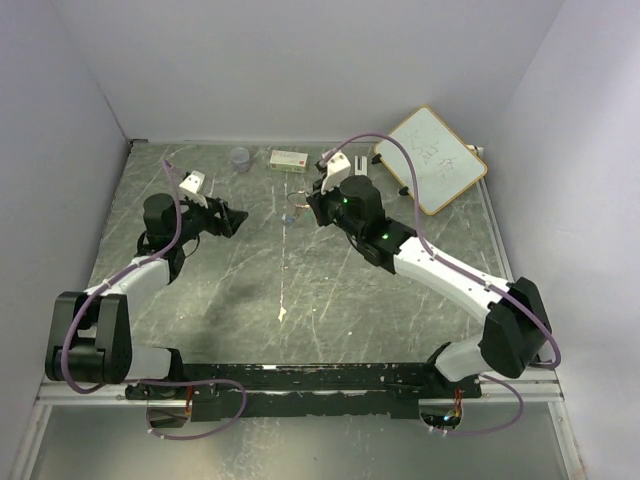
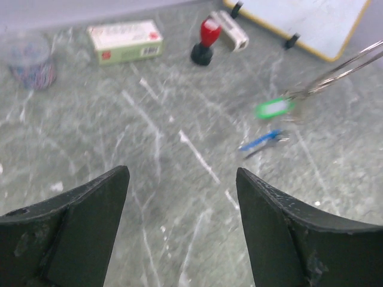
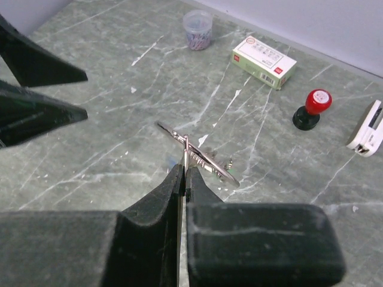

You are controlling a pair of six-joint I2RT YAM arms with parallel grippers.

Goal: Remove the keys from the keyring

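my right pincer point(image 3: 184, 172) pinches the keyring point(image 3: 203, 156) aloft while my left pincer point(image 2: 182, 176), spread wide, is not lined up with the dangling green key point(image 2: 272, 109).

No legible text found. Small box point(image 3: 264, 61), upper centre of right wrist view: red mark and printing, possibly a brand logo, too blurred to read. Whiteboard point(image 1: 432, 160), upper right: faint scribbles, illegible.

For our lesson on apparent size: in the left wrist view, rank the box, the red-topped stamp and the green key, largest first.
1. the box
2. the red-topped stamp
3. the green key, smallest though it is nearer the camera, which enlarges it
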